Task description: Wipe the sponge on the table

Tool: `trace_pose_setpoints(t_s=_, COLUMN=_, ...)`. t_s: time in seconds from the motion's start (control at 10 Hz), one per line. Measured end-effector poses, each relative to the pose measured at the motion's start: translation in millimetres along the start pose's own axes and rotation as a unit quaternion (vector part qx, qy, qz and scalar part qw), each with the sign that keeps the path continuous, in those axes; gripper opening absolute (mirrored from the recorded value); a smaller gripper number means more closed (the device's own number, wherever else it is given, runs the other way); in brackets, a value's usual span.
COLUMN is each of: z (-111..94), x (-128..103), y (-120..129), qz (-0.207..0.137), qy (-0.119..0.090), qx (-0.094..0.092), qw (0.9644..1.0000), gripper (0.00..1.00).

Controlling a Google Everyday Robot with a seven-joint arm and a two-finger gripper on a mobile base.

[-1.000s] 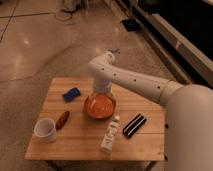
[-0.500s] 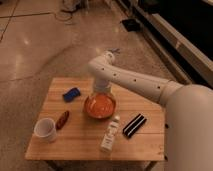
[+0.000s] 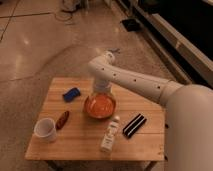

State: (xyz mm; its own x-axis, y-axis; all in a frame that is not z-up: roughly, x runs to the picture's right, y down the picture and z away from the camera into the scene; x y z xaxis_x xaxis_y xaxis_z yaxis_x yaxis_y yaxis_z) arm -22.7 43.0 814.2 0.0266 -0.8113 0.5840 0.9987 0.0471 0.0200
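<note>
The bright-blue sponge (image 3: pixel 71 94) lies flat on the far left part of the light wooden table (image 3: pixel 75 142). My white arm reaches in from the right, bends above the table's far edge and points down. Its gripper (image 3: pixel 100 93) hangs over the orange bowl (image 3: pixel 100 106) at the table's middle, a short way right of the sponge and not touching it.
A white cup (image 3: pixel 45 129) stands at the front left with a reddish-brown oblong thing (image 3: pixel 62 119) beside it. A white bottle (image 3: pixel 110 134) lies in front of the bowl. A black-and-white striped block (image 3: pixel 134 124) rests at the right. Cables lie on the floor beyond.
</note>
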Motion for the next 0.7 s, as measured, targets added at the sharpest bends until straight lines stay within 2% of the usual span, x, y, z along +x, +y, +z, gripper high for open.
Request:
trace_pose_setpoints(t_s=0.6, z=1, x=2, y=-1, qz=0.0, qy=0.0, qx=-0.001, qw=1.0, gripper=0.8)
trace_pose_setpoints(t_s=0.7, z=6, x=12, y=-12, qz=-0.001, qy=0.0, qx=-0.007, qw=1.0, gripper=0.8)
